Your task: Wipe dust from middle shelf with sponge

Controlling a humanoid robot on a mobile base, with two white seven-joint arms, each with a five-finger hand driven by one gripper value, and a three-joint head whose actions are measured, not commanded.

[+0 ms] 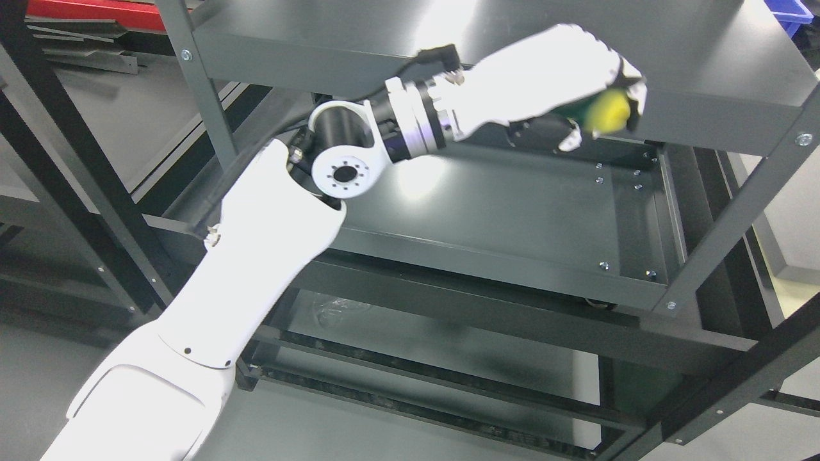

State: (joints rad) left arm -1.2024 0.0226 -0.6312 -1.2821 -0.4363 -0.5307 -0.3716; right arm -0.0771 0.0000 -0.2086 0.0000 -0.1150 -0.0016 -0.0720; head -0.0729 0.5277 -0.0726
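Note:
My left arm comes in from the lower left and reaches up and right across a dark metal shelf unit. Its white hand [592, 109] is shut on a yellow and green sponge [605, 110]. The hand is blurred. It is level with the front lip of the top shelf [397, 64], above the right part of the middle shelf [512, 205]. I cannot tell whether the sponge touches any surface. The middle shelf is a dark tray with a raised rim.
A slanted grey upright [737, 211] stands at the shelf's right front corner, another [205, 96] at the left. A lower shelf [416, 333] lies beneath. Other dark racks [77, 179] stand to the left. A blue bin [791, 13] shows at the top right.

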